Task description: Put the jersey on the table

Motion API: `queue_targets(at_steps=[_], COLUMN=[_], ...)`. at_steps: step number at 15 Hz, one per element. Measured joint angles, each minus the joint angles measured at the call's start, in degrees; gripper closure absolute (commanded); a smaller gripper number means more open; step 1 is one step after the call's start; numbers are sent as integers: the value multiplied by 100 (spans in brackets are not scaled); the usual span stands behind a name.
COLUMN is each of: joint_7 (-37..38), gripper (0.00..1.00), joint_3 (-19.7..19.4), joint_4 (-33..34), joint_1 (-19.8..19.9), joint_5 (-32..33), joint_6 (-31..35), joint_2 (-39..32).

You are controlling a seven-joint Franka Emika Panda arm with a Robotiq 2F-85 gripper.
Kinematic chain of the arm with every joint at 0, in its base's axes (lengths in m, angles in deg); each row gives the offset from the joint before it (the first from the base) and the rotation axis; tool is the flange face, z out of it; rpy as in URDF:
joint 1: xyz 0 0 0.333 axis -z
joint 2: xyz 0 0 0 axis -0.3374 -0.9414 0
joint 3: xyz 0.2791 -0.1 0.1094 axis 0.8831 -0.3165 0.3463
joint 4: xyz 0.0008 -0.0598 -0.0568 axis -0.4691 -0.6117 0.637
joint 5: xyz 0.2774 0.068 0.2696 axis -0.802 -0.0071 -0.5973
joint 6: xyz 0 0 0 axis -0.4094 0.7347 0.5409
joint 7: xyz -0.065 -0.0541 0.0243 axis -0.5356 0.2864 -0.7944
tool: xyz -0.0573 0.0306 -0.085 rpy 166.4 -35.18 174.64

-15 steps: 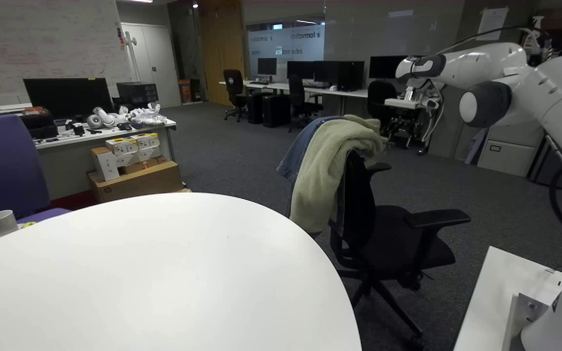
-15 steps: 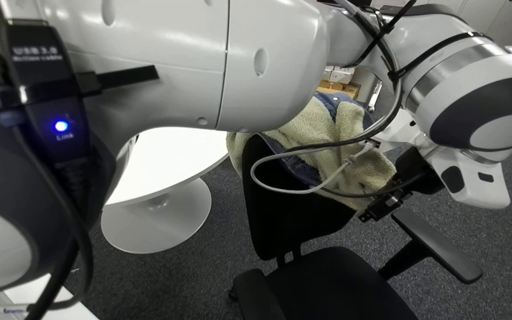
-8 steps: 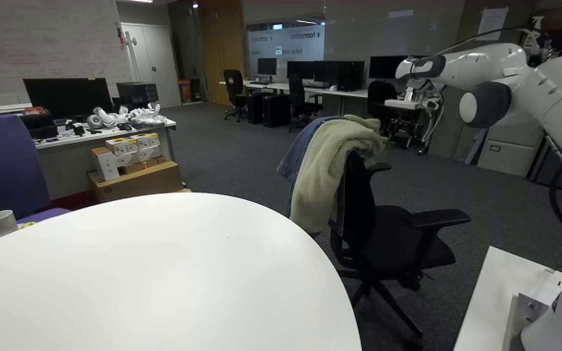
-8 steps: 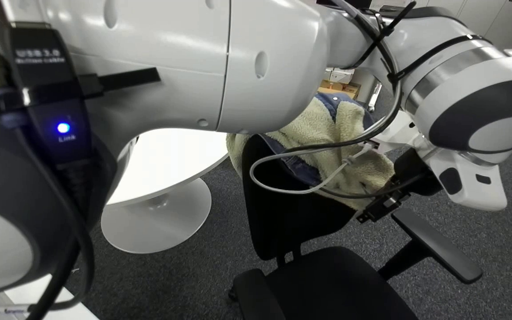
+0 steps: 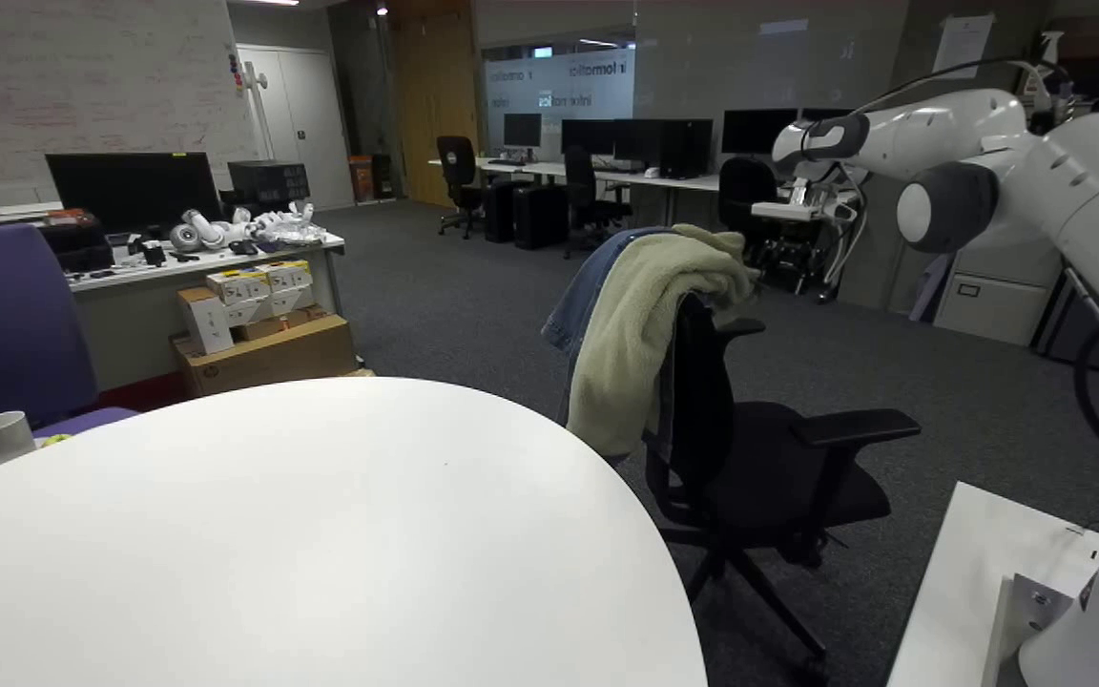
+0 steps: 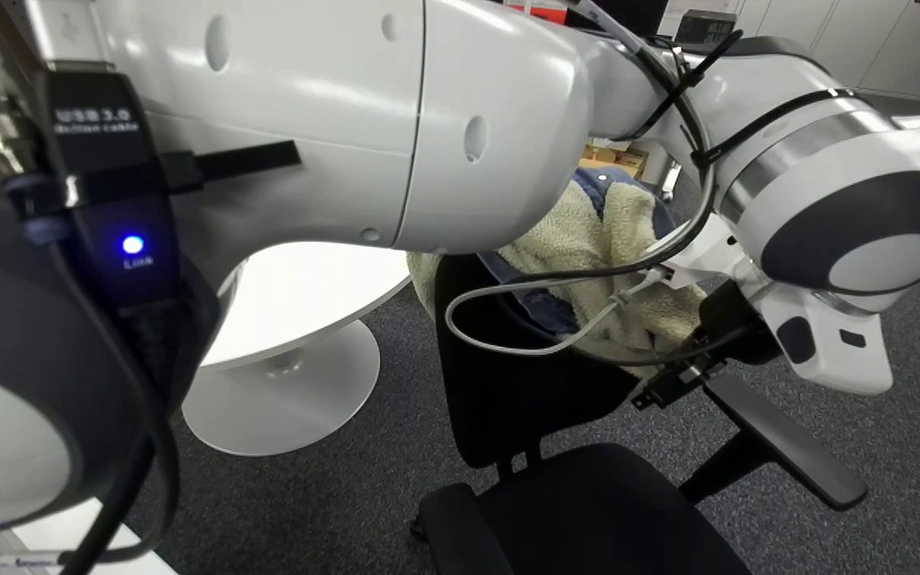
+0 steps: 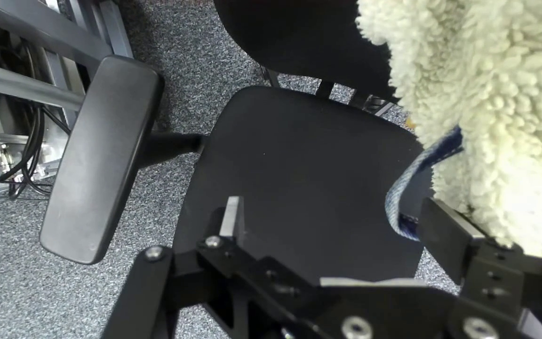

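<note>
The jersey, blue denim with cream fleecy lining, hangs over the backrest of a black office chair, seen in both exterior views [image 5: 640, 324] [image 6: 564, 228]. Beside that chair stands the round white table [image 5: 321, 534] with its bare top; the arm partly covers its top [image 6: 300, 295] in an exterior view. My gripper [image 7: 336, 209] is spread open above the chair seat. Its right-hand finger [image 7: 450, 235] is close against the fleece [image 7: 501, 117] in the wrist view; whether they touch I cannot tell. A denim edge [image 7: 395, 205] curls in front of that finger, partly inside the gap, not gripped.
The black chair's backrest [image 6: 524, 375] and armrests [image 7: 101, 160] [image 6: 779, 439] lie close around the gripper. A loose cable loop [image 6: 460, 319] hangs from the arm. A purple chair [image 5: 6, 324] with a white cup [image 5: 4, 436] stands across the table. Boxes [image 5: 263, 353] sit by a desk.
In the exterior views the arm and gripper have sunk slightly, with the gripper drifting a little leftward near the chair's armrest in one of them. The jersey and chair look unchanged.
</note>
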Motion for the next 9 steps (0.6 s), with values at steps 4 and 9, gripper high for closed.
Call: queue_targets(at_steps=[4, 9], joint_7=[11, 10], gripper=[0, 0], joint_3=[0, 63], joint_4=[12, 91], joint_1=[2, -4], joint_5=[-7, -193], joint_6=[5, 5], joint_2=[-17, 36])
